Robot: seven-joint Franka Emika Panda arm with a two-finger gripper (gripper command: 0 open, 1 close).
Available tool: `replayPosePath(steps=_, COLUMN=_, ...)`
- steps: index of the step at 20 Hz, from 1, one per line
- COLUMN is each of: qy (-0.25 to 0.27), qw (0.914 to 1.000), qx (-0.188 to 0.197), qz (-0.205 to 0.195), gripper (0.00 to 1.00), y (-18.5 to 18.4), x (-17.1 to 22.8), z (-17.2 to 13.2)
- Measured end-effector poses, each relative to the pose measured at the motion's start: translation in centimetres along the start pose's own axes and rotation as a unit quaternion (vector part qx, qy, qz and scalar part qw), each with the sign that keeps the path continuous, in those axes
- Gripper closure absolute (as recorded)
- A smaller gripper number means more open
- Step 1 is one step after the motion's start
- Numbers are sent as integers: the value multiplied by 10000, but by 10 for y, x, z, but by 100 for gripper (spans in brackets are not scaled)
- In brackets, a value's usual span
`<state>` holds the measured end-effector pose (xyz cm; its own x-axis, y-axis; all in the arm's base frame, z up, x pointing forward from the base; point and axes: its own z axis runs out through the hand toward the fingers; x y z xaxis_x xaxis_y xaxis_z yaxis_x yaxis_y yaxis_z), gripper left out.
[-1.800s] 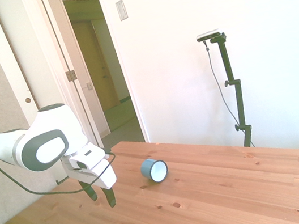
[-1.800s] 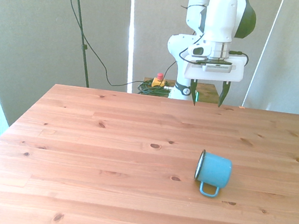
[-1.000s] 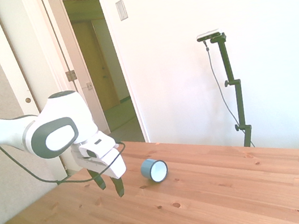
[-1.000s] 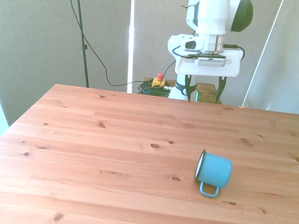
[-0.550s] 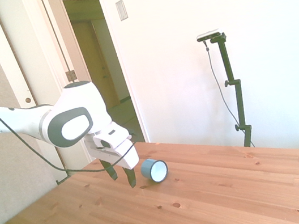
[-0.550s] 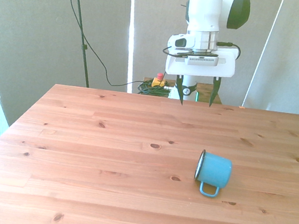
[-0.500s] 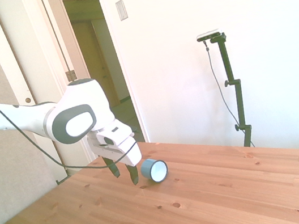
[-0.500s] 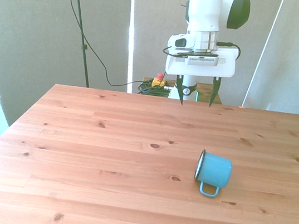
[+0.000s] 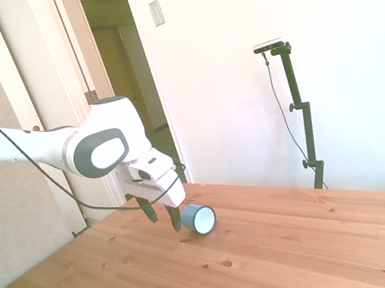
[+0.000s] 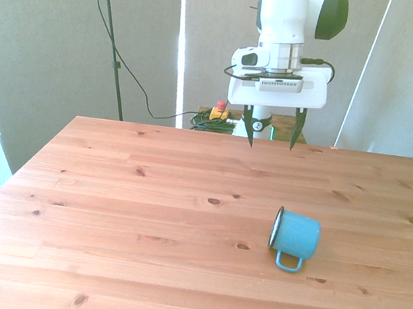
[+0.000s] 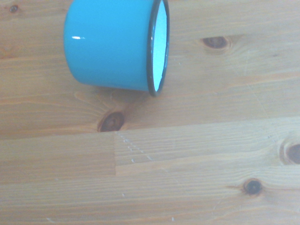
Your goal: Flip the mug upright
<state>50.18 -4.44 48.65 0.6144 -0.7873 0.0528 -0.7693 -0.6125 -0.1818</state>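
Nothing done yet: mug (image 10: pixel 296 237) lies on its side on the table (image 10: pixel 141 230), handle toward the near edge. Gripper (image 10: pixel 273 133) hangs spread and empty, above the table, apart from the mug. Grasp and flip remain.

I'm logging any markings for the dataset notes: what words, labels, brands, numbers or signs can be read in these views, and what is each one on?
No text can be read in any view.
The mug is plain blue, with no print on the side that shows.
The hand carries a pale strip that may be a label, too small to read.
The plate on the wall beside the doorway is blank.
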Motion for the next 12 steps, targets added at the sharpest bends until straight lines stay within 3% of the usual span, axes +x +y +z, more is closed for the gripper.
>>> replayPosePath(steps=12, qy=-114, qw=9997, qx=-111, qz=207, gripper=0, y=-52, x=47, z=19)
